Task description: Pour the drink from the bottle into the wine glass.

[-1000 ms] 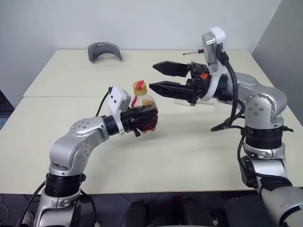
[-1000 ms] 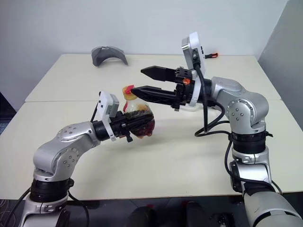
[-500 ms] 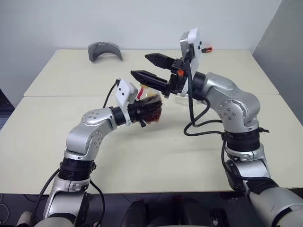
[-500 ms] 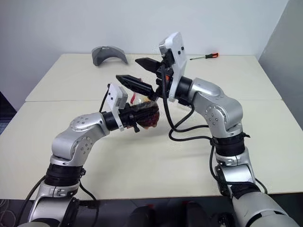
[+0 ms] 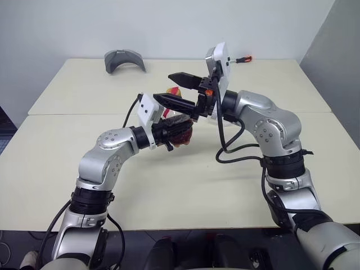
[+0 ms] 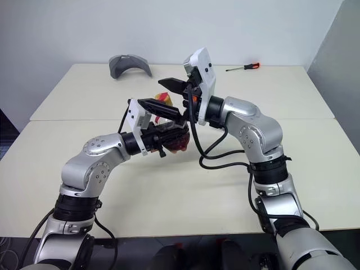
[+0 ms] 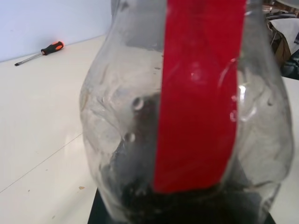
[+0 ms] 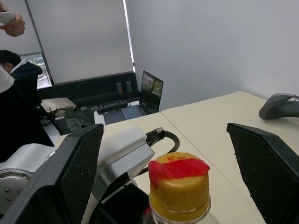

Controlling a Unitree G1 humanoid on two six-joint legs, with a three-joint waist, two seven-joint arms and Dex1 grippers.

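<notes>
Still early: the left gripper point(image 5: 171, 135) clamps the squat clear plastic bottle point(image 5: 179, 128) of dark drink above the beige table point(image 5: 67, 146); the right gripper point(image 8: 163, 182) stands open astride its yellow cap point(image 8: 179, 185), still on, nothing poured

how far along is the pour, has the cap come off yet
Early. Done: the left gripper is shut on the bottle, held up off the table, with the drink inside. In hand: the right gripper is open with a finger on each side of the yellow cap, which is on the bottle. Left: removing the cap and pouring into the wine glass.
</notes>
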